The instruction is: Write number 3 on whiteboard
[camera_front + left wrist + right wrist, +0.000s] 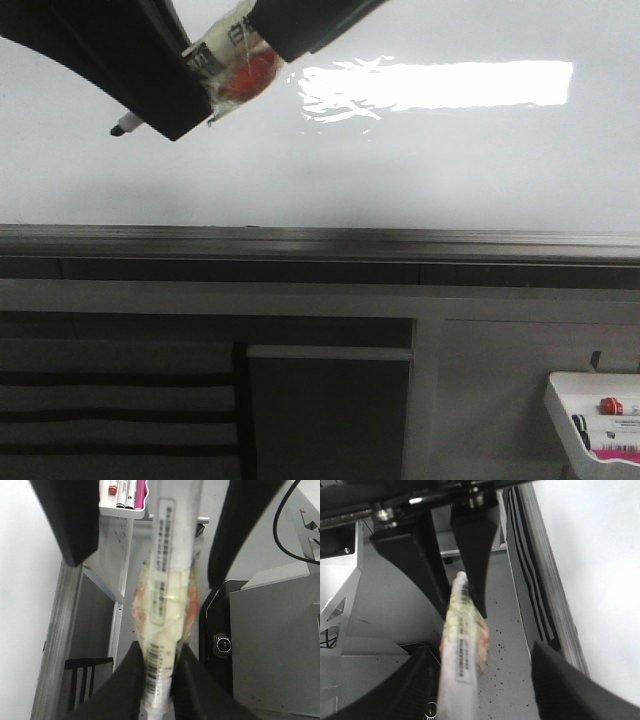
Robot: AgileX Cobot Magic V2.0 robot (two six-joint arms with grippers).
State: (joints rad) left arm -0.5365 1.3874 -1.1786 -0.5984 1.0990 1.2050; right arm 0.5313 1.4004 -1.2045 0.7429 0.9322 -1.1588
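Large glossy white whiteboard (330,170) with grey bottom rail, upright ahead, no digit visible. Left gripper (159,677) clamping taped white marker (167,580) at upper left; right gripper (485,680) fingers spread around it.

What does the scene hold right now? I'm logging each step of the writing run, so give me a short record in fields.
marker: held by the left gripper, tape-wrapped body, black tip away from the board
right gripper: open, marker body between its fingers, not clamped
whiteboard: blank, no number 3 drawn yet
glare: bright strip on the board
bottom rail: grey
marker tray: lower right, spare markers inside
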